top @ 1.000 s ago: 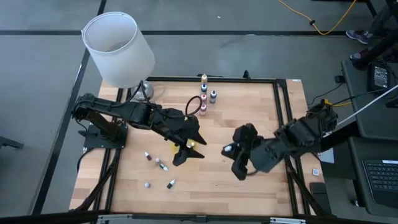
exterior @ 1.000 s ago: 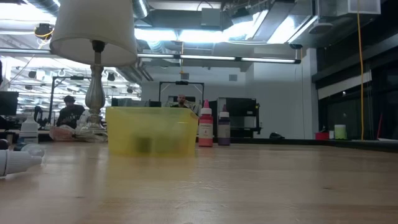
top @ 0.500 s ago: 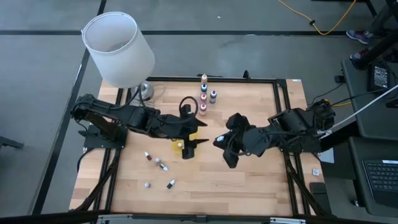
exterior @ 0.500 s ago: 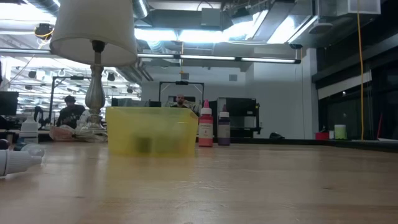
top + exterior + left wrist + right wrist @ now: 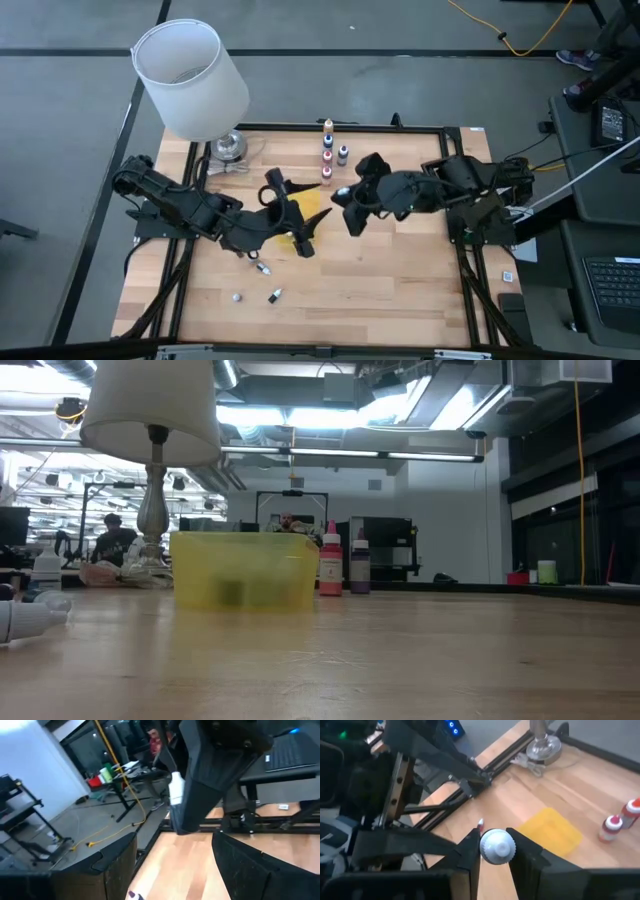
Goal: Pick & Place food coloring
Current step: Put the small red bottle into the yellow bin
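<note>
While the low view lacks arms, right gripper (image 5: pixel 493 851) pinches bottle (image 5: pixel 496 846).

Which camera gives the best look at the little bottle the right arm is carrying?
The right wrist view: the bottle sits cap-on, pinched in the right end effector. The left wrist view shows it side-on, farther off. The high view shows only a speck; the low view misses it.

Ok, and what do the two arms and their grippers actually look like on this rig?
Both arms are matte black, built of chunky jointed segments. The left gripper and right gripper each end in two flat, dark, blade-like fingers. Black cabling runs along the right arm, and blue and green indicator lights glow on dark hardware in the right wrist view.
</note>
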